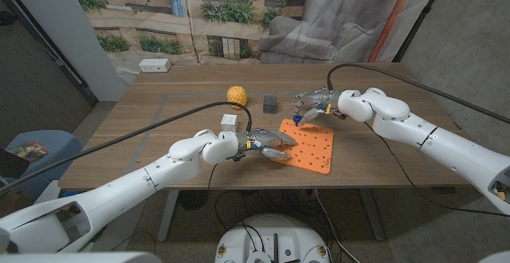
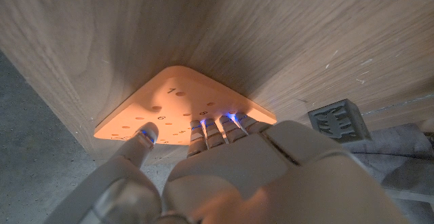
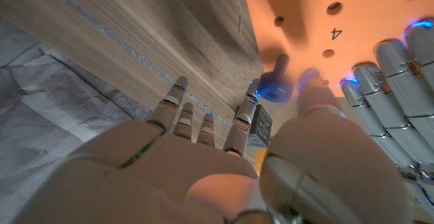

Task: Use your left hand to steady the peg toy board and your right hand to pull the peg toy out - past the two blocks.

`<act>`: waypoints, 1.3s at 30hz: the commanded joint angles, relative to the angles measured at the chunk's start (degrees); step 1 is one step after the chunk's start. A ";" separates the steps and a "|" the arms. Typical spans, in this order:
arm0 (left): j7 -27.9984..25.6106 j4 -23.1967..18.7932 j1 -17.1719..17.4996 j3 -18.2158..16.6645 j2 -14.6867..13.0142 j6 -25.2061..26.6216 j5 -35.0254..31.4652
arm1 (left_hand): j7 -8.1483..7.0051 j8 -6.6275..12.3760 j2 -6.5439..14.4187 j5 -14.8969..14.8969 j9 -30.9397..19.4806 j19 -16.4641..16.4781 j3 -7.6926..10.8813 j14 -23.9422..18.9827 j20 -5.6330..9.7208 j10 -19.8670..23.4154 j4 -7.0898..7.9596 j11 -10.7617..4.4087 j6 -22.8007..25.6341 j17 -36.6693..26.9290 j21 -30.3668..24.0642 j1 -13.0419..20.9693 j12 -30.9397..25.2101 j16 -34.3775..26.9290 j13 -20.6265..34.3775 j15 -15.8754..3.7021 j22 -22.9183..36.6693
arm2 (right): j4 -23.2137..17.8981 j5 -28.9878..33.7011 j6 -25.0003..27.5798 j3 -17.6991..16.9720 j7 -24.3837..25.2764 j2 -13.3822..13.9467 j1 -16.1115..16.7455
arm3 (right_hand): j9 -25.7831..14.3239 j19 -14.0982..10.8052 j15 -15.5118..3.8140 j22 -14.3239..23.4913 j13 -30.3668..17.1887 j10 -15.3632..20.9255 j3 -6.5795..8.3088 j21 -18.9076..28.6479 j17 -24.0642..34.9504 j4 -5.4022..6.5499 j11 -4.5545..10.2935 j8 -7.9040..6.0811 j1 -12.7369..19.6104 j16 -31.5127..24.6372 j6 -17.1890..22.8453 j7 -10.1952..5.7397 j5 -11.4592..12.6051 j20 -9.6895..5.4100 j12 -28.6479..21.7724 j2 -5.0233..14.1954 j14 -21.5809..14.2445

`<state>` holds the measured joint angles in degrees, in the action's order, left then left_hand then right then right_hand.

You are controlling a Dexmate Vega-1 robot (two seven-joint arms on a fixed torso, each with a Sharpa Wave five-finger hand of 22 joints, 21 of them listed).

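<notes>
My left hand (image 1: 267, 144) presses the thin, light orange board (image 1: 312, 150) on the table, while my right hand (image 1: 312, 104) pinches the small, stiff, slippery-looking blue peg (image 3: 274, 88) by its knob at the board's far edge.

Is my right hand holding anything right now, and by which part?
Yes: the right hand pinches the blue peg by its round head, over the orange board. The left hand only presses the board.

I see my arms (image 1: 119, 187) in glossy white rounded shells, a black cable (image 1: 143, 131) trailing along each; both hands (image 1: 267, 145) are pale grey, fingertips (image 2: 234, 119) glowing blue.
</notes>
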<state>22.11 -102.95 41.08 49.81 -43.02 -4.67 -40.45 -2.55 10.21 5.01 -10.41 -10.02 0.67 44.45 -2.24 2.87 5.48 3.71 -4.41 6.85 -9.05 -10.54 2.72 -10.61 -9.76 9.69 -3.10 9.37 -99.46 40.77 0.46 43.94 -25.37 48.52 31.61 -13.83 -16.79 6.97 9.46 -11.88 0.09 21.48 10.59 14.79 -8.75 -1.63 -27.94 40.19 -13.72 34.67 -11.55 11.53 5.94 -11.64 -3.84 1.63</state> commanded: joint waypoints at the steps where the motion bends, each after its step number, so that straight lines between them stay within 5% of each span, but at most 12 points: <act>1: 0.61 -0.09 0.01 0.12 0.12 0.44 -0.15 | 0.56 0.23 5.52 0.18 -0.06 1.25 0.18 -1.29 7.00 0.85 -0.49 0.68 0.88 -0.50 -0.34 0.61 -0.36 -0.35 0.38 -1.55 0.34 | 0.10 -0.70 0.33 -0.32 0.02 -0.35 0.00 | -0.09 -0.07 0.33 0.19 -0.08 -0.13 0.06 -0.05 0.19 0.50 -0.09 0.08 -1.06 0.01 0.67 0.30 -0.27 -0.13 -0.09 -0.08 0.27; 39: 0.77 -0.05 -0.08 0.42 0.40 1.32 0.15 | 0.59 0.25 5.68 0.28 -0.06 1.30 0.18 -1.38 6.97 0.97 -1.21 0.81 1.00 -0.50 -0.34 1.33 -0.40 -0.40 0.37 -1.51 0.33 | 0.41 0.91 2.93 0.08 4.56 -0.76 1.19 | -0.23 -3.26 -2.23 0.14 0.03 6.00 1.36 0.71 0.12 -0.87 2.67 -3.79 1.43 -1.45 9.12 -0.89 -0.09 -1.56 -1.51 1.54 -3.93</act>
<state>22.72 -103.06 41.13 50.05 -42.71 -3.47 -40.51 -2.55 10.20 5.33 -10.14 -10.02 0.52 44.60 -2.03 2.74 5.47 2.91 -4.41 6.85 -9.04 -10.54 3.49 -10.55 -9.57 9.68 -2.91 9.37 -99.07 41.26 3.16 43.93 -22.04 47.69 32.34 -13.68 -19.48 4.79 9.45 -11.71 5.35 22.61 10.88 14.78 -9.41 1.12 -31.28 40.54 -14.84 42.83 -12.48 11.52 4.54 -12.81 -2.47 -1.79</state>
